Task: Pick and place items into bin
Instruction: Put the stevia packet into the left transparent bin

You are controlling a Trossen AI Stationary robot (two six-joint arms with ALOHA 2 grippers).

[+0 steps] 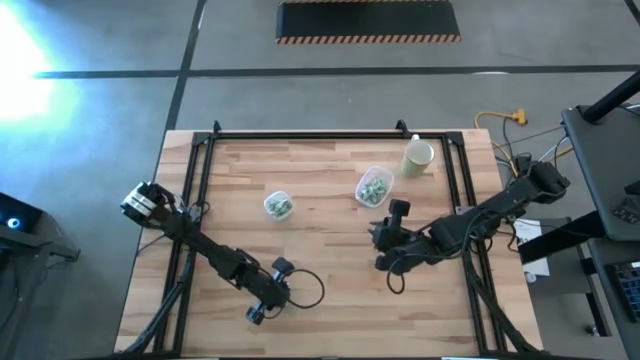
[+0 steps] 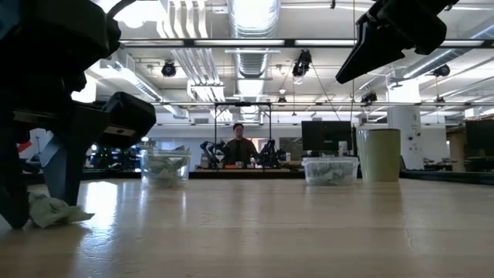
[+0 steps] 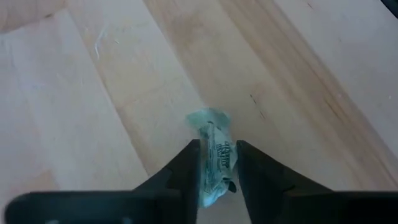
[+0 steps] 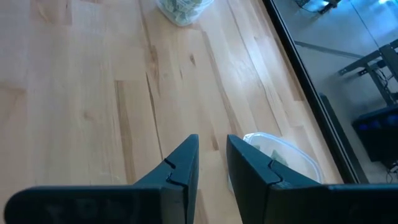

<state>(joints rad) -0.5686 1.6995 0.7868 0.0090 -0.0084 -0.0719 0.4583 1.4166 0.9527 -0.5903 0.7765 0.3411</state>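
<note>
Pale green wrapper shows between the two dark fingers of my left gripper (image 3: 217, 163): a small crinkled candy piece (image 3: 214, 152) sits in the narrow gap, its long axis running along the fingers, one twisted end sticking out past the tips. My fingers stand close on either side of it; I judge them closed on it, low over the light wooden table (image 1: 330, 300) near its front edge. From here the small clear plastic tub (image 1: 278, 205) with green pieces lies toward the far edge, the larger clear tub (image 1: 374, 187) further to the right. My right gripper (image 4: 211, 158) hangs right of centre, fingers narrowly parted, holding nothing, and nearer that larger tub.
</note>
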